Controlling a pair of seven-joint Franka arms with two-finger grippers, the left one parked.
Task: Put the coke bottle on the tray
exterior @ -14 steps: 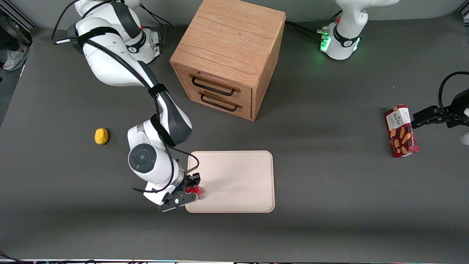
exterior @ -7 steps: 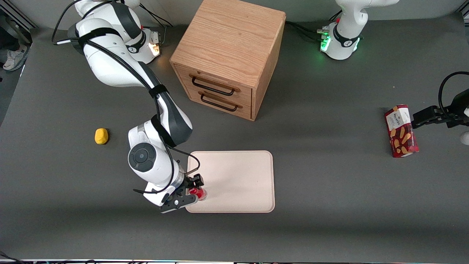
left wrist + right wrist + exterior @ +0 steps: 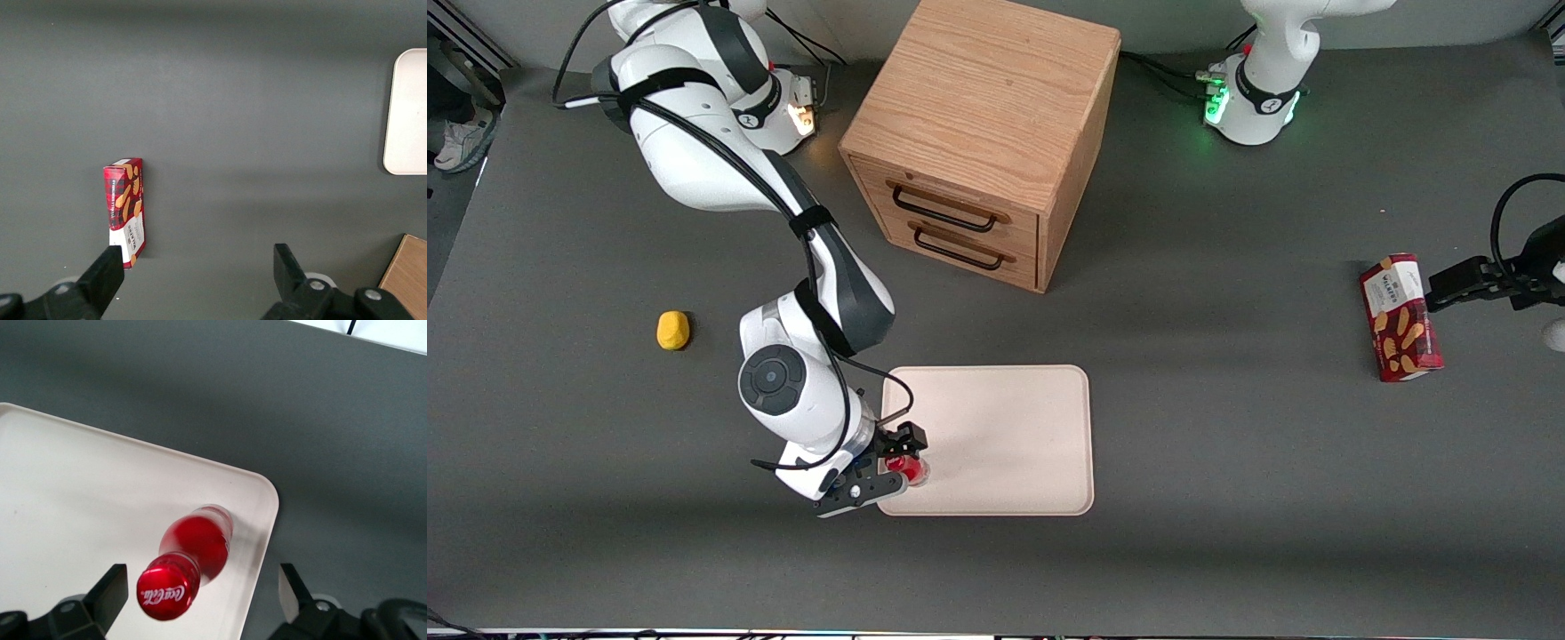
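The coke bottle (image 3: pixel 193 557) stands upright on the tray (image 3: pixel 1005 436), in the corner nearest the front camera at the working arm's end. The pincer (image 3: pixel 900 458) hangs over it, released, its 2 fingers (image 3: pixel 113 590) spread wide on either side of the cap without touching.

The working arm (image 3: pixel 720 169) is glossy white with dark grey joint bands and a round grey cap (image 3: pixel 767 380) at its wrist. Black cables, strapped on, run along it. Its pincer (image 3: pixel 900 460) is black, with squared fingers (image 3: pixel 112 592).
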